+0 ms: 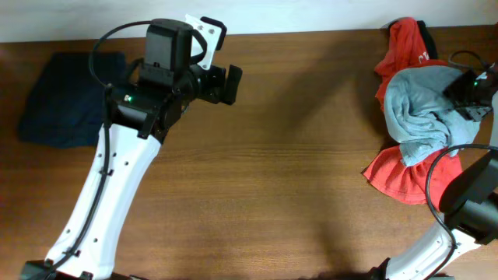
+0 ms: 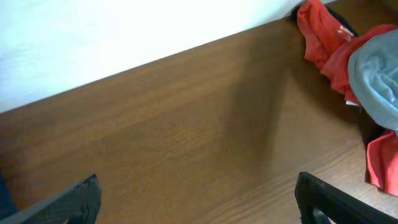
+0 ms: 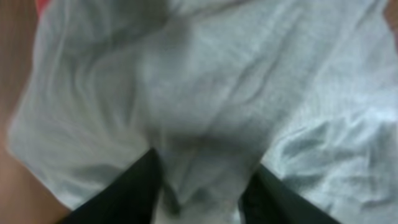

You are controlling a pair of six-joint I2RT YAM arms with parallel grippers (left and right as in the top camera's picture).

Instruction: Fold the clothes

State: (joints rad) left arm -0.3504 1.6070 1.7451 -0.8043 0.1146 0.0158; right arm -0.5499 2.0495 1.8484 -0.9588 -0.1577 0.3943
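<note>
The clothes lie in two places. At the right edge a pale blue-grey T-shirt point(image 1: 420, 113) is crumpled on top of an orange-red shirt point(image 1: 401, 177). A dark navy garment point(image 1: 66, 97) rests far left. My right gripper point(image 1: 467, 93) is on the T-shirt's right side. In the right wrist view a raised fold of the T-shirt point(image 3: 205, 81) fills the gap of the right gripper point(image 3: 202, 186), touching both dark fingers point(image 3: 124, 193). My left gripper point(image 1: 229, 84) hovers over bare wood at the back left, open and empty. Its fingers point(image 2: 68, 202) stand wide apart in the left wrist view.
The wooden table point(image 1: 272, 171) meets a white wall point(image 2: 124, 43) along its back edge. A black cable point(image 1: 436, 175) loops over the orange-red shirt near my right arm. The left wrist view also catches the orange-red shirt point(image 2: 323, 37) at upper right.
</note>
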